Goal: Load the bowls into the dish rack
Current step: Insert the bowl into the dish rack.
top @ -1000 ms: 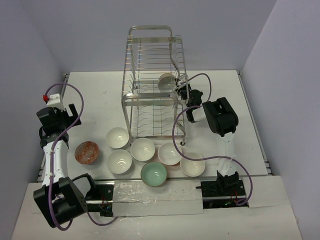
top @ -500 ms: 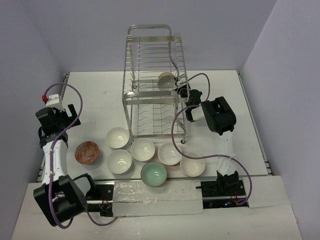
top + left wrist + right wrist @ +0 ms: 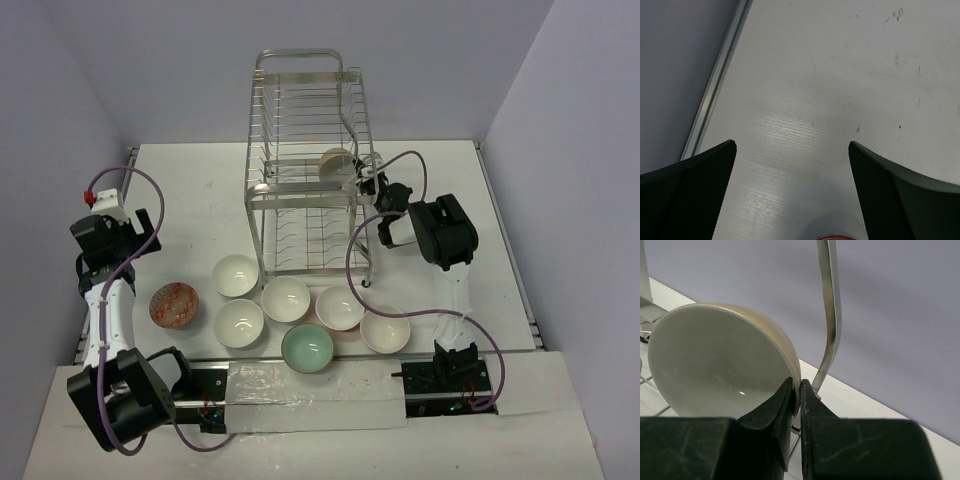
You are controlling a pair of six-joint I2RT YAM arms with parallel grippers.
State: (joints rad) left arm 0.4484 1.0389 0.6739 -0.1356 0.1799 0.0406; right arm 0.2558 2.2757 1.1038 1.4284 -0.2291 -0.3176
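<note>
Right wrist view: the right tool (image 3: 800, 386) is clamped on the rim of a cream bowl (image 3: 715, 365), which stands on edge just beside a post of the dish rack (image 3: 832, 315); top external puts that bowl at the rack's right side, raised off the bench (image 3: 190, 190); the left tool (image 3: 791, 146) hangs over the bench, fingers wide apart, holding nothing; five white bowls (image 3: 286, 298), a mint bowl (image 3: 307, 348) and an orange-red bowl (image 3: 175, 304) sit on the bench in front of the rack.

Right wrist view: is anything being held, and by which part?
A cream bowl, pinched at its rim by the right end effector.
</note>
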